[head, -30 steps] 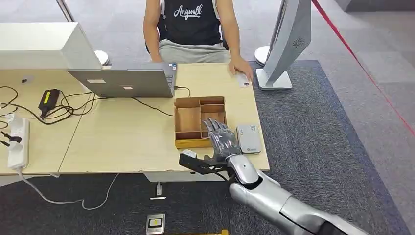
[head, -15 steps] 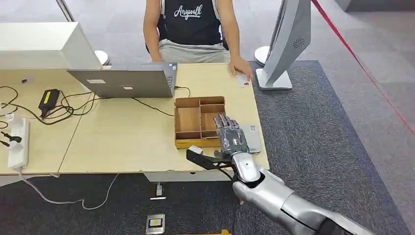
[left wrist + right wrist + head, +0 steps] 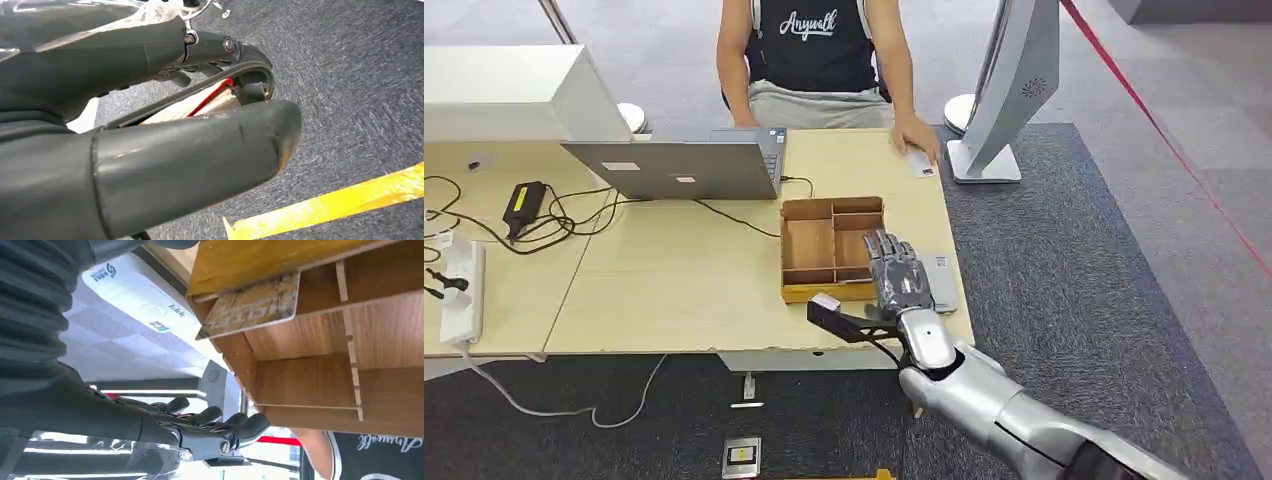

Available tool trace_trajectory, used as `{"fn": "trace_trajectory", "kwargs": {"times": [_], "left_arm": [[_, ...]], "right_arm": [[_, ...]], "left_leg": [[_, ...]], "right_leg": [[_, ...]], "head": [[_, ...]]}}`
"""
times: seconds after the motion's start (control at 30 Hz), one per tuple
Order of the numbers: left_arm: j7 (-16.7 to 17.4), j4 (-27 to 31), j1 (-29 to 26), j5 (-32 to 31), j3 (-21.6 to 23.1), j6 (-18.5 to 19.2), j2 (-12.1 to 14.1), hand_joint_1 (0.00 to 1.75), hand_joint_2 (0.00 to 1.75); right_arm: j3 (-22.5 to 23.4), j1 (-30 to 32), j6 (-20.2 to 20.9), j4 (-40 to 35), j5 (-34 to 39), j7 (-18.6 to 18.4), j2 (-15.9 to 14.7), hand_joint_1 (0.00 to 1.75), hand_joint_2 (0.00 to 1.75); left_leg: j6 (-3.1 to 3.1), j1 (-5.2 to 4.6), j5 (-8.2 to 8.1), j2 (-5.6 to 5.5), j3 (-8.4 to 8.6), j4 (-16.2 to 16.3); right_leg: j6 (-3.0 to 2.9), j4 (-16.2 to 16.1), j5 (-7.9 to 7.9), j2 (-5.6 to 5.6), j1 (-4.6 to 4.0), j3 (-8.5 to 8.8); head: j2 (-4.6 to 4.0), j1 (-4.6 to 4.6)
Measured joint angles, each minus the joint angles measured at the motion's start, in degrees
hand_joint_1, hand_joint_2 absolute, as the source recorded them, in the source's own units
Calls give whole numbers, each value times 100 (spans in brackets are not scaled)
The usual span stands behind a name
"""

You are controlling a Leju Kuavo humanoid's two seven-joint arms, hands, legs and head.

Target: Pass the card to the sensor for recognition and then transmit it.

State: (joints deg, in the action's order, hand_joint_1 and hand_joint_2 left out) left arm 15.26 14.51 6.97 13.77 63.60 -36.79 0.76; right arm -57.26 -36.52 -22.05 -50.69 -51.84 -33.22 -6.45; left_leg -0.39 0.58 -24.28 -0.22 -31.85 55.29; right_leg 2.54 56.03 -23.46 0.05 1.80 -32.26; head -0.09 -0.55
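Working over pale wooden table (image 3: 674, 290). Hovering right hand (image 3: 899, 280) flat, fingers straight and apart, gripping nothing, above brown compartmented wooden tray (image 3: 786, 250) and white flat card reader (image 3: 135, 295) just beside. Spotting patterned tan plastic card (image 3: 250, 305) leaning in the compartment under the fingers. Judging it light, stiff, thin, slick; favouring a pinch on its raised free edge. Failing to tell whether left hand (image 3: 150, 100) is apart or closed.
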Motion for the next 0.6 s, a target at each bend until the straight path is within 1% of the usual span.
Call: {"fn": "trace_trajectory", "kwargs": {"times": [0.23, 0.5, 0.57, 0.6], "left_arm": [[15, 0, 2, -6, 0, 4, -2, 0, 0], [15, 0, 2, -4, 0, 4, -4, 0, 0], [15, 0, 2, -2, 0, 2, -9, 0, 0], [15, 0, 4, -7, 4, 4, -17, 0, 0]], "right_arm": [[59, -78, -57, 210, -26, 111, 122, 0, 175], [63, -85, -57, 221, -26, 123, 125, 0, 175], [74, -124, -53, 293, -24, 188, 197, 0, 175], [83, -196, -39, 424, -7, 249, 293, 0, 175]], "left_leg": [[0, 0, 0, 0, 0, 0], [0, 0, 0, 0, -1, 0], [0, 0, 0, 1, 0, 0], [0, 1, 0, 1, 0, 0]], "right_leg": [[0, 0, 0, 0, 0, 0], [0, 0, 0, 0, 0, 0], [0, 0, 0, 0, 0, -1], [0, 0, 0, 0, -1, -1]], "head": [[0, 0], [0, 2], [2, 0], [0, 0]]}}
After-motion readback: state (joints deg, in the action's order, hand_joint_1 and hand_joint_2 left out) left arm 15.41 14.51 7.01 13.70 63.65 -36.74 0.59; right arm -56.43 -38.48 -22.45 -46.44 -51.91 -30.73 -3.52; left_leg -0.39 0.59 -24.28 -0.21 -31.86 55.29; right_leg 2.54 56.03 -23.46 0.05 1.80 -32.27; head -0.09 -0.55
